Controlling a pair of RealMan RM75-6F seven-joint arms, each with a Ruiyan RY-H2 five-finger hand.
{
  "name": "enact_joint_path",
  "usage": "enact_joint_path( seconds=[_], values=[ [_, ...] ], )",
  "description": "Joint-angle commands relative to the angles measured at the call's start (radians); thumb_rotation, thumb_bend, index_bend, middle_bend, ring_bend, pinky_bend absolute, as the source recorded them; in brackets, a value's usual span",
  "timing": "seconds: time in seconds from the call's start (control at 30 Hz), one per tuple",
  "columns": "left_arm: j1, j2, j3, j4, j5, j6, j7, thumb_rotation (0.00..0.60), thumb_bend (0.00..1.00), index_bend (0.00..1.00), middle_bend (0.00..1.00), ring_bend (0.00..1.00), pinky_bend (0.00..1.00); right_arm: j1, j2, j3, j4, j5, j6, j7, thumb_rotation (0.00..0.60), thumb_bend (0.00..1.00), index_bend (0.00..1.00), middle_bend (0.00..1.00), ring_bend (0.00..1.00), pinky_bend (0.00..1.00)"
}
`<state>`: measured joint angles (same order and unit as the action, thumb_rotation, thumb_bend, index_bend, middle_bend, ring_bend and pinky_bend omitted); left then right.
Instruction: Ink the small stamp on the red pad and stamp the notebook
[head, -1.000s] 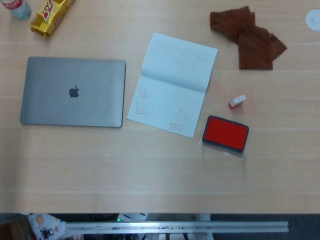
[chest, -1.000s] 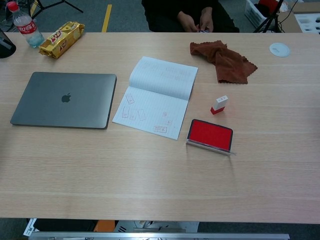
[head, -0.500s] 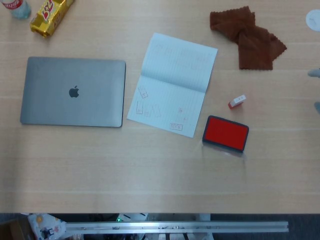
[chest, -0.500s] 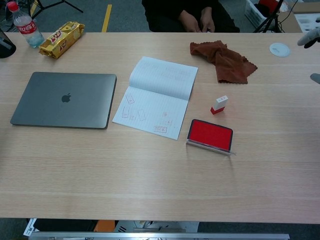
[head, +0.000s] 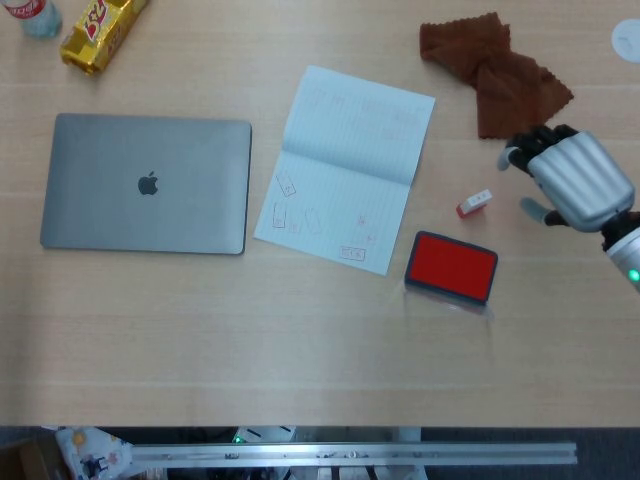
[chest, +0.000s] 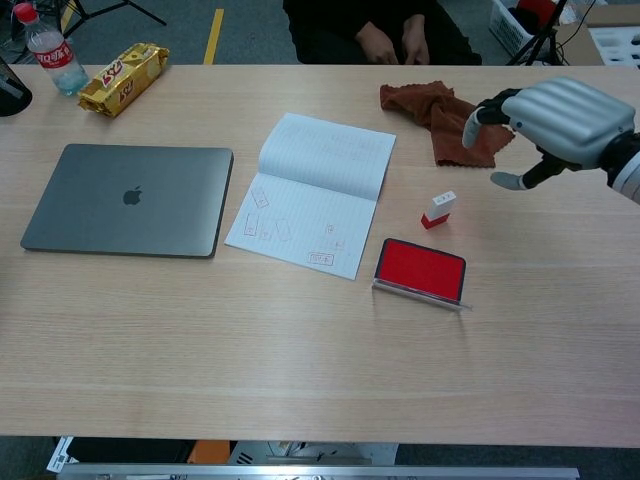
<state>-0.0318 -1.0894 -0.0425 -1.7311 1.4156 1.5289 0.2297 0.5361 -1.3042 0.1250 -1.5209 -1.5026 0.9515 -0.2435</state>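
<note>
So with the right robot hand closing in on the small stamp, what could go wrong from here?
1. The small stamp is slim and stands tilted beside the brown cloth; the right robot hand, open with fingers spread, could knock it over rather than pinch it.
2. The red ink pad sits just in front of the stamp, so a low approach may nudge it.
3. The notebook lies loose and already carries stamp marks; pressing could shift it or overlap them.

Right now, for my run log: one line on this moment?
phase: reach | right hand: open, above table | small stamp: untouched | left hand: unseen
</note>
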Motion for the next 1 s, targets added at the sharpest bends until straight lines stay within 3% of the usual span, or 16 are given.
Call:
enact_joint_path(
  seconds=[0.03,1.0],
  values=[
    [0.0,0.003,-0.001,-0.003,-0.002,-0.001,-0.001,0.6,0.27,0.17,0.11,0.09,0.11,0.031,-0.042,0.001,0.043,0.023,-0.035,-0.012,0.6,0.23,0.4,0.34,0.26,0.39],
    [-0.003,0.013,0.0,0.002,-0.011,-0.025,-0.017,0.6,0.27,0.17,0.1,0.09,0.11,0.117,-0.232,-0.048,0.25,0.125,-0.126,-0.062,0.6,0.23,0.46,0.35,0.26,0.39]
  ],
)
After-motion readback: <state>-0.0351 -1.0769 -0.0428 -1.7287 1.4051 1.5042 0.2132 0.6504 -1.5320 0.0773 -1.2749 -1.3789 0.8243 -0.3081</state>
